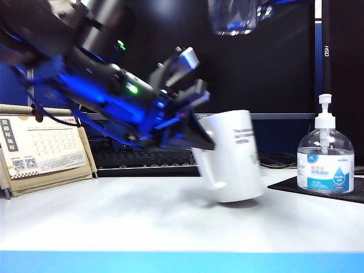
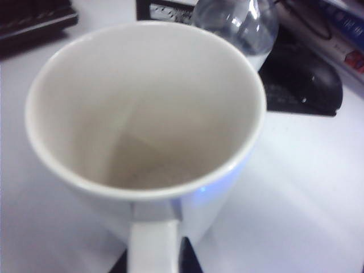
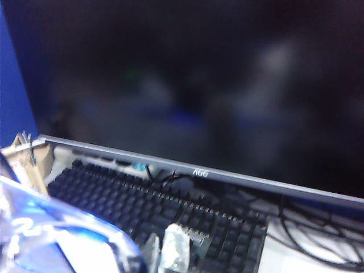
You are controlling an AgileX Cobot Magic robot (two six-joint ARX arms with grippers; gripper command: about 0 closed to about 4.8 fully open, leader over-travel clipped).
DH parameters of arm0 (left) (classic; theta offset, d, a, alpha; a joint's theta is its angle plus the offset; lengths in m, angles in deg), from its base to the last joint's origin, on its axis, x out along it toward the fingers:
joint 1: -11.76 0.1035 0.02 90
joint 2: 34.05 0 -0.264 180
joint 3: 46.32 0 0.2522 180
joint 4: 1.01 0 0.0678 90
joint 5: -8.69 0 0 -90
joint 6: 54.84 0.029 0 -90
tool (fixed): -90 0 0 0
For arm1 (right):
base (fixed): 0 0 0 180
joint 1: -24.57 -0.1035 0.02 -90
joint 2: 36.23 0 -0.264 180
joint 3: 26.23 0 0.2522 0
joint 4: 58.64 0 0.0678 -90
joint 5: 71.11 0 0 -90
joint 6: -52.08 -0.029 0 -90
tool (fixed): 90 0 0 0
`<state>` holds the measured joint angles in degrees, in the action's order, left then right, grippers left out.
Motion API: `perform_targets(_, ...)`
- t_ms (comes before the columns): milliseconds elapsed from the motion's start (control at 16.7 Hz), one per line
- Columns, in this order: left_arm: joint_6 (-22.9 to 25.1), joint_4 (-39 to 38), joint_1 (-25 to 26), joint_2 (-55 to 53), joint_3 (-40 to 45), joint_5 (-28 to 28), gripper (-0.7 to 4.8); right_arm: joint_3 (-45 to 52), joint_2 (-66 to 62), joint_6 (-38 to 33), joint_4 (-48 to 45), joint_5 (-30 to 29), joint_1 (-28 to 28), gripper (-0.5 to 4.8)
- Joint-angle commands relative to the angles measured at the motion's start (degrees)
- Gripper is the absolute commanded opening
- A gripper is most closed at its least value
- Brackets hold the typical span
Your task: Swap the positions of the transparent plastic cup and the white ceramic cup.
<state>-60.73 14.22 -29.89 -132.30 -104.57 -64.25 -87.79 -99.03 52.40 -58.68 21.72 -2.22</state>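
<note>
The white ceramic cup (image 1: 233,162) hangs tilted at the table's middle, its base close to the white tabletop. My left gripper (image 1: 193,133) is shut on its handle. The left wrist view looks down into the empty mug (image 2: 142,108), with a dark fingertip (image 2: 189,260) on each side of the handle. The transparent plastic cup (image 1: 233,20) is held high at the upper edge of the exterior view. It fills a corner of the right wrist view as a clear curved wall (image 3: 62,239), and my right gripper (image 3: 170,253) is shut on its clear handle.
A clear pump bottle (image 1: 325,165) with a blue label stands on a black mat (image 1: 352,190) at the right. A black keyboard (image 1: 142,159) and a monitor lie behind the mug. A desk calendar (image 1: 42,151) stands at the left. A black mouse (image 2: 318,85) lies beside the bottle.
</note>
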Motion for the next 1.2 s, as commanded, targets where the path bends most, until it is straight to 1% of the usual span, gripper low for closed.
perform_targets(60,-0.1,-0.8,-0.3,-3.6,-3.9,2.3,-0.06,-0.3,0.6,0.0,-0.5,0.0,0.7,-0.06)
perform_targets(180,-0.1,-2.8,-0.3,-4.2,-6.1,2.1,-0.06,-0.3,0.6,0.0,0.3,0.0,1.8,-0.06)
perform_targets(359,-0.1,-3.1,-0.3,-4.1,-6.4,2.1,-0.06,-0.3,0.8,-0.1,0.3,-0.2,4.3,-0.06)
perform_targets(479,-0.1,-2.3,-0.4,-4.1,-6.4,4.8,-0.05,-0.3,0.9,-0.1,0.3,-0.5,5.4,-0.06)
perform_targets(599,-0.1,-2.0,-0.3,-4.1,-6.4,4.7,-0.03,-0.3,0.9,-0.1,0.3,-0.4,5.4,-0.06)
perform_targets(659,-0.1,-2.0,-0.3,-4.1,-6.4,4.8,0.39,-0.3,0.9,-0.1,0.3,-0.4,5.4,-0.06)
perform_targets(718,-0.1,-2.0,-0.3,-4.1,-6.4,4.7,0.92,-0.3,0.9,-0.1,0.3,-0.5,5.4,-0.06)
perform_targets(778,-0.1,-2.0,-0.3,-4.1,-6.4,4.7,1.0,-0.3,0.9,-0.1,0.3,-0.5,5.4,-0.06)
perform_targets(898,-0.7,-2.0,-0.3,-4.0,-6.4,4.7,1.76,-0.3,1.0,-0.1,0.3,-0.5,5.4,-0.06)
perform_targets(1018,-1.5,-3.2,-0.3,-4.0,-7.1,4.6,2.0,-0.3,1.0,-0.1,0.5,-1.4,5.4,-0.06)
perform_targets(1078,-1.4,-3.1,-0.3,-4.0,-7.1,4.5,2.54,-0.3,1.0,-0.1,0.5,-1.5,5.4,-0.06)
perform_targets(1197,-1.4,-5.0,-0.3,-3.9,-7.1,4.2,2.9,-0.3,1.0,-0.1,0.7,-1.6,5.4,-0.06)
